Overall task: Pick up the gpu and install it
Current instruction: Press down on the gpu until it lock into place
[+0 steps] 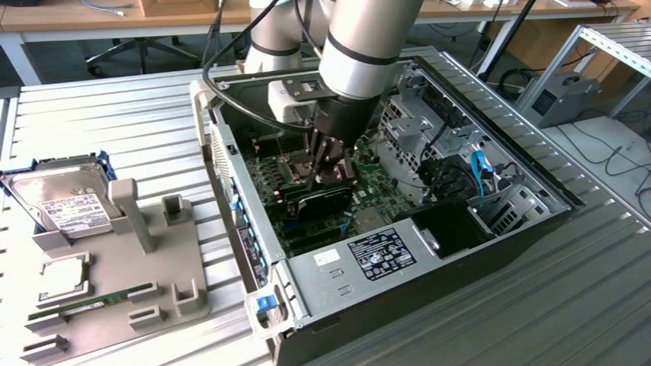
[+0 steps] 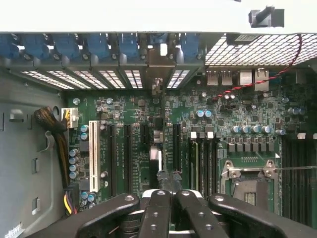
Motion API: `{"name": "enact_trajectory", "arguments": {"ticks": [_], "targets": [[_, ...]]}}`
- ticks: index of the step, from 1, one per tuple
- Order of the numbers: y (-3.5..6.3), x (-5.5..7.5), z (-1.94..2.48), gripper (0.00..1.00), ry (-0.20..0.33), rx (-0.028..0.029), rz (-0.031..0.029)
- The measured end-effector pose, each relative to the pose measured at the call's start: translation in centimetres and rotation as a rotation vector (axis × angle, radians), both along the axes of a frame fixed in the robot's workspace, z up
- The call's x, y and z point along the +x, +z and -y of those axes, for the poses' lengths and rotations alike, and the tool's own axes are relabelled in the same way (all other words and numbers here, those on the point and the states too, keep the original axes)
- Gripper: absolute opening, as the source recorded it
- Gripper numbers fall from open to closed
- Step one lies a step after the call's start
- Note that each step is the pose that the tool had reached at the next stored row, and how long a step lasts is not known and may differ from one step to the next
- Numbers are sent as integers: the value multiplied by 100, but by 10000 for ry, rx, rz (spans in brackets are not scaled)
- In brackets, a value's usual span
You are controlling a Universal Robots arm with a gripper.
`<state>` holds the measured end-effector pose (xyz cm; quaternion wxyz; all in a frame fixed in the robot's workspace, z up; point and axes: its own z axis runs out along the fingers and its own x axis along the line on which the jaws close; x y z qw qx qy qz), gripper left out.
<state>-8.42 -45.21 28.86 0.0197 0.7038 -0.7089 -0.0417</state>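
So the grey Universal Robots arm is reaching down into the open black tower PC case (image 1: 529, 221), which lies on its side on the ribbed metal table (image 1: 122, 122). The black gripper (image 1: 331, 171) has its fingers pressed together, and from the exterior view it looks like they're just above the top edge of the thin black flat gpu card (image 1: 320, 200), which stands on edge right over the green motherboard (image 1: 371, 191).

In the wrist view the black fingers (image 2: 158, 213) sit close together, and just past them you can see the card edge-on (image 2: 156, 136), running toward the slotted rear bracket openings (image 2: 133, 78) of the case. It lines up with the row of long black expansion slots (image 2: 126, 153), though I can't tell if it's actually seated.

What could go wrong, in my opinion: if the card is slightly tilted or off the slot line, pushing down could jam the edge connector or flex the board. The bracket end could also catch on the rear frame instead of sliding in. And a thin card pinched at the edge can pivot in the grip.

Off to the exterior view's left, a silver labelled hard drive (image 1: 63, 204) and a green RAM stick (image 1: 91, 303) sit on a grey parts holder (image 1: 163, 267).
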Motion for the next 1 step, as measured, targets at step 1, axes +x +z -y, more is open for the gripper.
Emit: {"name": "enact_trajectory", "arguments": {"ticks": [1], "targets": [[0,0,0,11,0,13,-1]]}}
